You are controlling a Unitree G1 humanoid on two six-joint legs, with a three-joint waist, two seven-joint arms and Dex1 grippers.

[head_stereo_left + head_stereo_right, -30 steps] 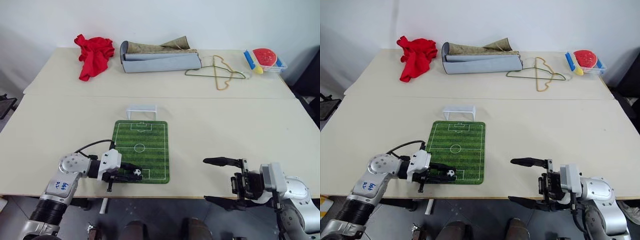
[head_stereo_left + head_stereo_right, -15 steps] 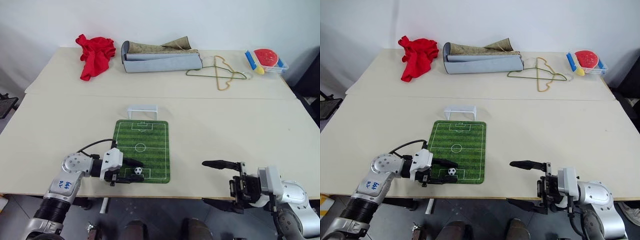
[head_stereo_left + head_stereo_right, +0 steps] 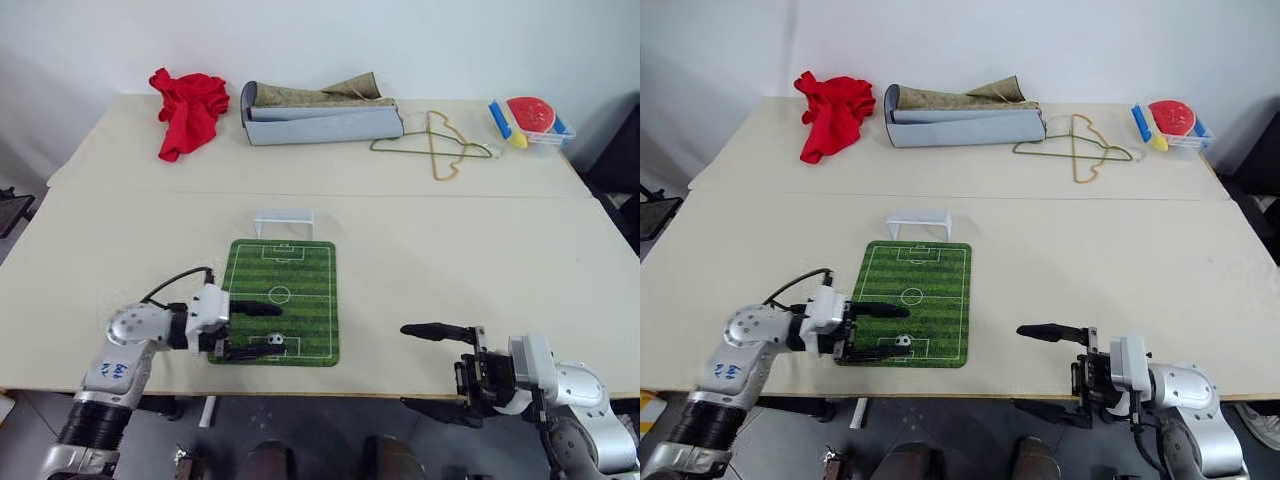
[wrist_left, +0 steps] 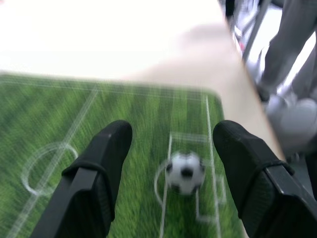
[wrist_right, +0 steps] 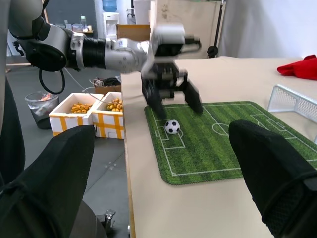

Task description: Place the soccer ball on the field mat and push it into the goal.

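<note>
Resting free on the field mat (image 3: 283,300), the soccer ball (image 3: 274,341) sits between the left end effector's (image 3: 252,330) parted fingers, partly hidden.

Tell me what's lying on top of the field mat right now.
The soccer ball rests on the field mat, in the near penalty area, between the open fingers of the left gripper. The lower finger covers a strip of the mat's near edge.

Blurred field mat (image 4: 74,129), left wrist view
</note>
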